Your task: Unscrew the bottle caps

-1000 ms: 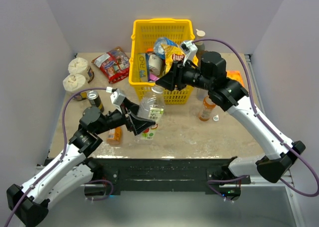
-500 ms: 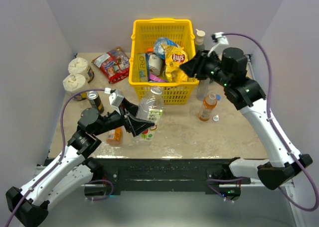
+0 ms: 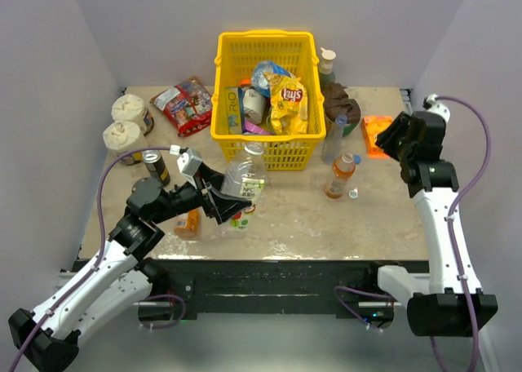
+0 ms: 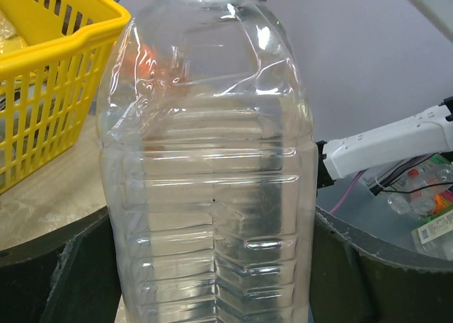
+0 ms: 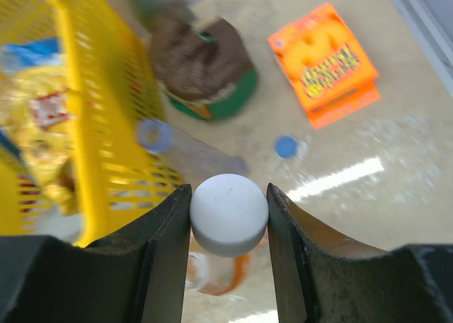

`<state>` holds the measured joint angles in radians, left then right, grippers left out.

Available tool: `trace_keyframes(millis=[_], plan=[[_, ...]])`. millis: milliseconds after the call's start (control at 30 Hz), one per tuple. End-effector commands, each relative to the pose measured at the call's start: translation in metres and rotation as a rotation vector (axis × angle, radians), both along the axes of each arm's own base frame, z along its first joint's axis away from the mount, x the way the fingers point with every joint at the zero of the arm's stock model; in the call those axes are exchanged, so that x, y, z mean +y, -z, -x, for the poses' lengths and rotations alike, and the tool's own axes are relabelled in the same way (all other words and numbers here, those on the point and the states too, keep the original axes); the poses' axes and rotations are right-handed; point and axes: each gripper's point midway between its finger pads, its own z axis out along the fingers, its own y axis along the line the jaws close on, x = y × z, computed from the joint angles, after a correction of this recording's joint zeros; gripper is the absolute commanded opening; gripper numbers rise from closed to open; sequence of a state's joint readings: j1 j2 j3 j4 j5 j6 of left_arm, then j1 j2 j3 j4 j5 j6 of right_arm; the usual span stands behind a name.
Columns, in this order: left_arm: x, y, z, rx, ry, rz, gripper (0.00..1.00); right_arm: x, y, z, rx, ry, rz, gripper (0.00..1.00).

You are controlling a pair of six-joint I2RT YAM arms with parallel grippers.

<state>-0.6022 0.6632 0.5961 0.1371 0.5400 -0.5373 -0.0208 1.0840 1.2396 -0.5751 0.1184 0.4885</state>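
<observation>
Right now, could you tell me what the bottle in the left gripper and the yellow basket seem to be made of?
The bottle looks like thin clear plastic, glossy: see-through, ribbed, dented. The basket is probably rigid, smooth plastic: moulded slotted walls.

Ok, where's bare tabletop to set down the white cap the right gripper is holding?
The white cap fits front-right on bare table, between the small orange bottle and the right edge, and along the near edge right of the clear bottle. Crowded: behind the orange bottle, around the orange box, and back-left.
</observation>
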Motion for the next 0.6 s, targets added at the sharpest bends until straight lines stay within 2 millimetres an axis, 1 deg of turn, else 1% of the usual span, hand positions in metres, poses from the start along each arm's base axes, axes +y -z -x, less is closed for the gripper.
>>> trace_keyframes(millis=[0, 33, 67, 100, 133, 167, 200, 233, 300, 333, 400, 433, 500, 567], plan=[[0.004, -0.017, -0.005, -0.066, -0.033, 0.028, 0.22, -0.025, 0.043, 0.034, 0.07, 0.159, 0.025, 0.22], [0.004, -0.018, -0.004, -0.067, -0.029, 0.028, 0.22, -0.025, 0.072, 0.042, 0.121, 0.174, 0.009, 0.22], [0.004, -0.018, -0.005, -0.067, -0.032, 0.028, 0.22, -0.027, 0.083, 0.048, 0.139, 0.187, 0.008, 0.21], [0.004, -0.018, -0.005, -0.068, -0.03, 0.028, 0.22, -0.027, 0.09, 0.053, 0.14, 0.197, 0.001, 0.2], [0.004, -0.017, -0.005, -0.067, -0.032, 0.027, 0.22, -0.027, 0.116, 0.063, 0.197, 0.203, -0.001, 0.2], [0.003, -0.016, -0.005, -0.066, -0.029, 0.026, 0.22, -0.026, 0.128, 0.069, 0.227, 0.207, -0.007, 0.2], [0.003, -0.016, -0.005, -0.065, -0.026, 0.025, 0.22, -0.028, 0.135, 0.075, 0.233, 0.226, -0.002, 0.2], [0.003, -0.015, -0.005, -0.061, -0.024, 0.024, 0.22, -0.029, 0.155, 0.084, 0.273, 0.244, -0.007, 0.2], [0.002, -0.014, -0.005, -0.06, -0.021, 0.024, 0.22, -0.031, 0.169, 0.093, 0.291, 0.268, -0.004, 0.2], [0.002, -0.013, -0.004, -0.055, -0.019, 0.025, 0.22, -0.031, 0.182, 0.101, 0.309, 0.281, -0.011, 0.2], [0.003, -0.014, -0.004, -0.058, -0.02, 0.029, 0.22, -0.029, 0.194, 0.104, 0.32, 0.289, -0.027, 0.19], [0.003, -0.013, -0.005, -0.054, -0.023, 0.028, 0.22, -0.024, 0.205, 0.108, 0.341, 0.293, -0.036, 0.19], [0.003, -0.013, -0.004, -0.053, -0.021, 0.029, 0.22, -0.016, 0.205, 0.106, 0.341, 0.284, -0.026, 0.19], [0.003, -0.013, -0.004, -0.051, -0.023, 0.03, 0.22, -0.018, 0.207, 0.103, 0.347, 0.322, 0.006, 0.19]])
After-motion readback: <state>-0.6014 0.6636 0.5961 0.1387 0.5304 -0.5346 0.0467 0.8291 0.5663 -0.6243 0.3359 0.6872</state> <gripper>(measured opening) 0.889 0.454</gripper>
